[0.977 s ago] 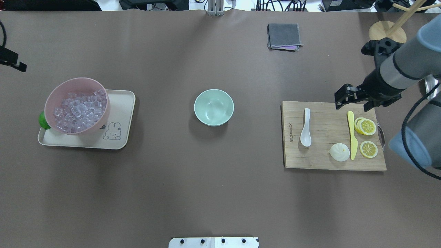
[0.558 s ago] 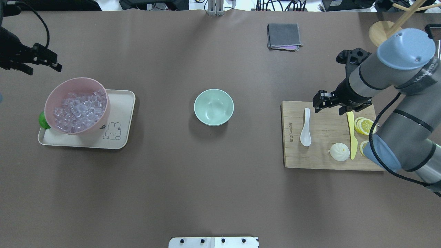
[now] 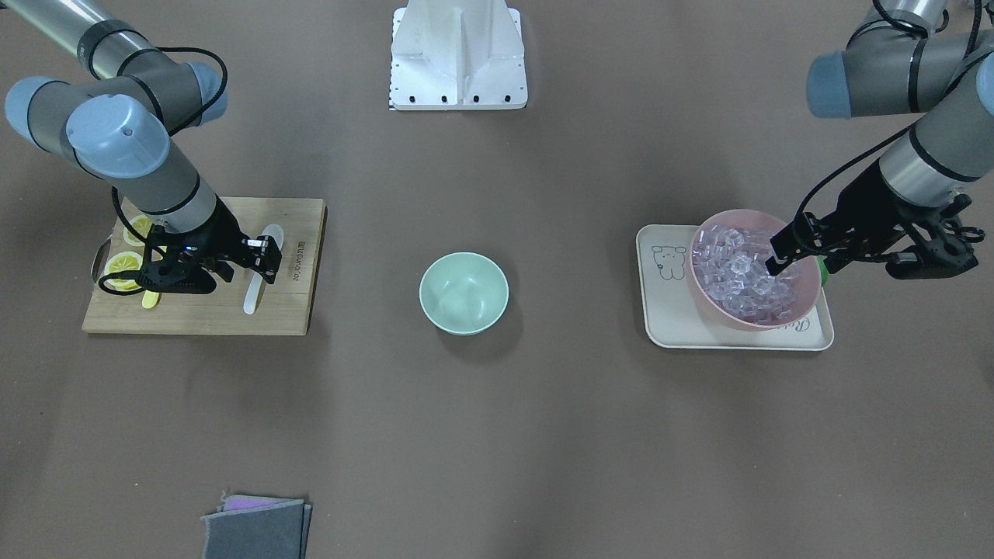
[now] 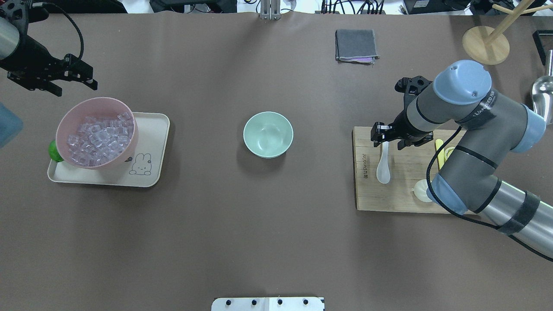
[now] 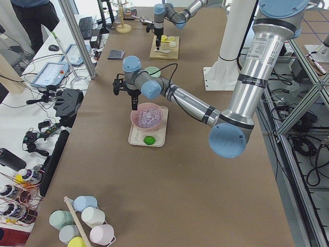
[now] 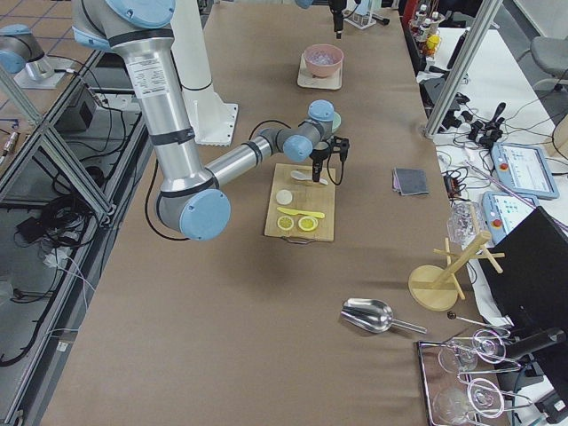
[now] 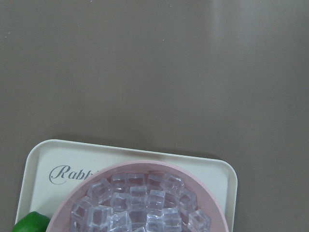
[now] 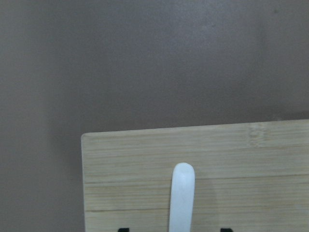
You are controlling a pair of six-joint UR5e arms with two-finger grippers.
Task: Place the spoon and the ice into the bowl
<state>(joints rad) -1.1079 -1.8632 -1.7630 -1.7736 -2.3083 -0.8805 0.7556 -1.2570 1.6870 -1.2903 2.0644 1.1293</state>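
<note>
Right side: my right end effector (image 4: 386,138) is spread wide and empty, its fingers straddling the handle tip of the spoon (image 4: 382,166). The spoon is glossy white and lies flat on the wooden board (image 4: 406,198), long axis toward my base, deep head nearest me. My right arm is nearer.

Left side: my left end effector (image 4: 75,86) hangs open by the pink bowl (image 4: 65,116), heaped with ice (image 4: 97,140), clear cubes.

The matte mint bowl (image 4: 268,134) sits empty mid-counter.

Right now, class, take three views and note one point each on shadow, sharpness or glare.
Overhead exterior: the bowl throws a soft shadow toward the view's bottom edge; pale sheen streaks the table. Left wrist-mounted: the ice and the lettering on the tray are sharp. Right wrist-mounted: the spoon handle is crisp; the table darkens leftward.
</note>
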